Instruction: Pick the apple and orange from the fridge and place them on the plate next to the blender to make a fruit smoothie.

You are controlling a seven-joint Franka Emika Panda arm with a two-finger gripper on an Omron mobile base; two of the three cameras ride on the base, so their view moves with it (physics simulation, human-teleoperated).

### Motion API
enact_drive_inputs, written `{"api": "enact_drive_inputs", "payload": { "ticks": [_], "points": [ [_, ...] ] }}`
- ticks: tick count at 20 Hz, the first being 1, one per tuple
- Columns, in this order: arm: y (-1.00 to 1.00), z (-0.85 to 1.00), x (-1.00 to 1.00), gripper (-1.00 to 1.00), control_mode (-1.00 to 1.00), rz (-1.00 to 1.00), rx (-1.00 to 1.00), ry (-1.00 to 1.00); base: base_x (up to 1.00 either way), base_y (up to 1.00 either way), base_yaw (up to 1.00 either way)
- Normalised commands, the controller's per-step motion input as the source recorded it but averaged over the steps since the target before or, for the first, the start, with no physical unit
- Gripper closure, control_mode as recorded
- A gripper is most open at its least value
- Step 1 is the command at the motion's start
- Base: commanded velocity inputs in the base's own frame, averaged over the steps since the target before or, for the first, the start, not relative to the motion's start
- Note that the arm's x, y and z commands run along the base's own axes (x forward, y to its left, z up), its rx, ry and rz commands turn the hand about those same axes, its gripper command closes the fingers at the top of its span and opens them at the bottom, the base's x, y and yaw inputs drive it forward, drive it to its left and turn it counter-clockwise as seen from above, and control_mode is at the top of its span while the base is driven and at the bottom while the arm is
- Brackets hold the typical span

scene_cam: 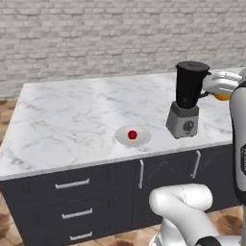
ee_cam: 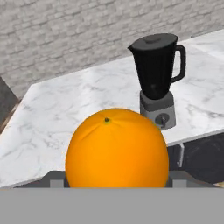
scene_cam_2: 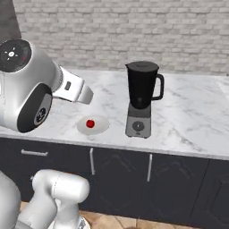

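The red apple [scene_cam: 132,134] [scene_cam_2: 90,123] lies on the white plate [scene_cam: 142,139] [scene_cam_2: 101,126], which sits on the marble counter just left of the black blender [scene_cam: 189,98] [scene_cam_2: 142,98] [ee_cam: 156,78]. My gripper [scene_cam: 220,91] hovers in front of the counter, short of the blender, shut on the orange [scene_cam: 222,96] [ee_cam: 117,148]. In the hand view the orange sits between the fingers and hides their tips, with the blender beyond it. The fridge is out of view.
The marble counter [scene_cam: 72,120] [scene_cam_2: 192,116] runs wide to the left of the plate and ends at a brick wall [scene_cam: 96,33]. Dark drawer cabinets with silver handles [scene_cam: 72,184] stand below the front edge.
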Motion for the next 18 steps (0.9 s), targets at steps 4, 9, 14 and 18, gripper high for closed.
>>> {"api": "enact_drive_inputs", "payload": {
  "ticks": [4, 9, 14, 18],
  "points": [
    [0.00, 0.00, 0.00, 1.00, 1.00, 0.00, 0.00, 0.00, 0.88, 0.30, -0.22],
    [0.00, 0.00, 0.00, 1.00, 1.00, 0.00, 0.00, 0.00, 0.72, 0.22, -0.09],
    [0.17, -0.45, 0.06, 1.00, -1.00, 0.00, -0.05, 0.25, 0.04, 0.00, 0.00],
    [0.47, -1.00, 0.60, 1.00, -1.00, 0.02, -0.02, 0.59, 0.00, 0.00, 0.00]
  ]
}}
